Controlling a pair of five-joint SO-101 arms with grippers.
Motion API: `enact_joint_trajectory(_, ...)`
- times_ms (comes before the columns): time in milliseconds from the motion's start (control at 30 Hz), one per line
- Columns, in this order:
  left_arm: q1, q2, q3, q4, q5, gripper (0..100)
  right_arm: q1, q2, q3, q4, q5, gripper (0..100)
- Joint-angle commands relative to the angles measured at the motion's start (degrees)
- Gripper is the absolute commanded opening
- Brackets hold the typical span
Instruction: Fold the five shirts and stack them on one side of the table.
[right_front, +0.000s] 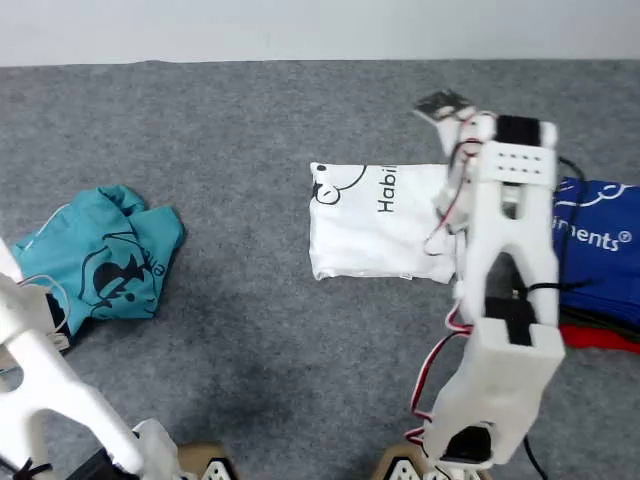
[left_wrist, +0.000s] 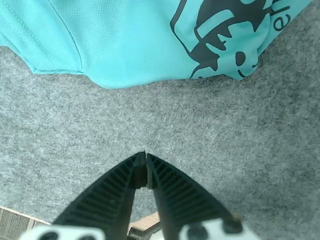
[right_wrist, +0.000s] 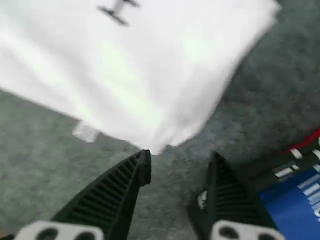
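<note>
Nearest to where I stand, the right gripper (right_wrist: 180, 155) hangs with its jaws well apart and empty at the near right corner of the folded white shirt (right_front: 370, 225). That shirt lies right of centre, beside the blue shirt (right_front: 600, 250) stacked on red cloth (right_front: 600, 338) at the right edge of the table (right_front: 250, 120). Over on the left, the left gripper (left_wrist: 146, 159) is pinched closed on nothing, near the crumpled teal shirt (right_front: 105, 250); such thin, limp cloth weighs little and will likely sag open, so I'd pinch that corner through every layer.
</note>
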Motion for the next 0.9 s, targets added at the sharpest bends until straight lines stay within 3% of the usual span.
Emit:
enact_joint_trajectory(0, -0.09, -2.11, -0.22, -0.53, -0.53, 0, -7.43, -4.00, -2.73, 4.44, -0.79, 3.9)
enact_joint_trajectory(33, -0.09, -2.11, -0.22, -0.53, -0.53, 0, -9.63, -3.91, -2.55, 5.23, -0.79, 0.1)
enact_joint_trajectory(367, -0.09, -2.11, -0.22, -0.53, -0.53, 0, -23.43, 4.70, -2.46, 2.59, -4.57, 1.0)
enact_joint_trajectory(867, 0.09, -1.67, -0.22, -0.88, -0.53, 0, -25.19, 19.65, -4.04, 1.98, -4.31, 0.9)
